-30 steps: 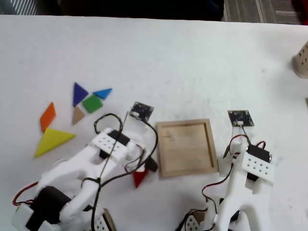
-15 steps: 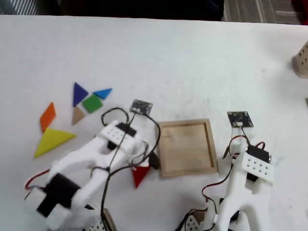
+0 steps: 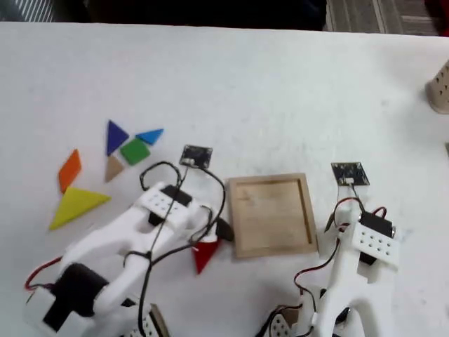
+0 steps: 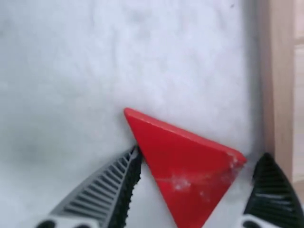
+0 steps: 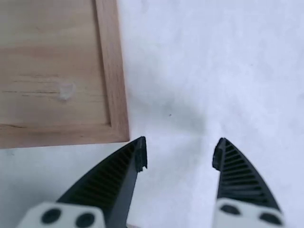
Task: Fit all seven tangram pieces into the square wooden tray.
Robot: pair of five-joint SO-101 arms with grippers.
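A red triangle (image 3: 204,254) lies flat on the white table just left of the square wooden tray (image 3: 272,249), close to its near left corner. My left gripper (image 4: 199,159) is open and straddles the red triangle (image 4: 190,166). One finger (image 4: 128,171) touches its edge, and the other stands a little off its corner beside the tray's rim (image 4: 280,95). The tray holds no pieces. My right gripper (image 5: 179,147) is open over bare table, just off the tray's near right corner (image 5: 118,128). The right arm (image 3: 372,242) sits right of the tray.
Several loose pieces lie at the left: a yellow triangle (image 3: 74,206), an orange parallelogram (image 3: 69,169), a tan triangle (image 3: 113,168), a green square (image 3: 135,150), a purple triangle (image 3: 115,136) and a blue triangle (image 3: 150,135). A tan perforated object (image 3: 438,88) stands at the right edge.
My left arm's wrist has swung a little to the left, and the red triangle has stayed in place between its fingers. The right arm has kept still.
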